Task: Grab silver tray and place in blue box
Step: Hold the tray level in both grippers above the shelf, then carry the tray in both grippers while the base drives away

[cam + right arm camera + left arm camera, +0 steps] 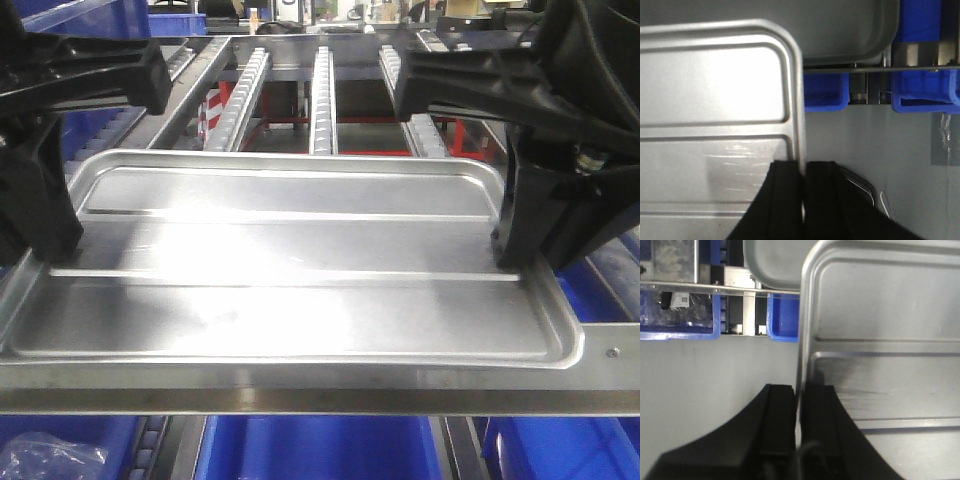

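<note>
The silver tray [290,260] is held level between my two grippers, its two long ridges running left to right. My left gripper [799,395] is shut on the tray's left rim [802,340], one finger inside and one outside. My right gripper [804,167] is shut on the right rim [797,100] in the same way. In the front view the left gripper [45,250] and right gripper [515,255] stand at the tray's two short ends. A blue box [320,450] shows below the tray's near edge, mostly hidden by a metal rail.
A metal rail [320,395] crosses just under the tray's near edge. Roller tracks [322,100] of a rack run away behind it. More blue boxes [680,325] [925,95] sit beside the rack, one holding a plastic bag. Another grey tray [850,30] lies past the held one.
</note>
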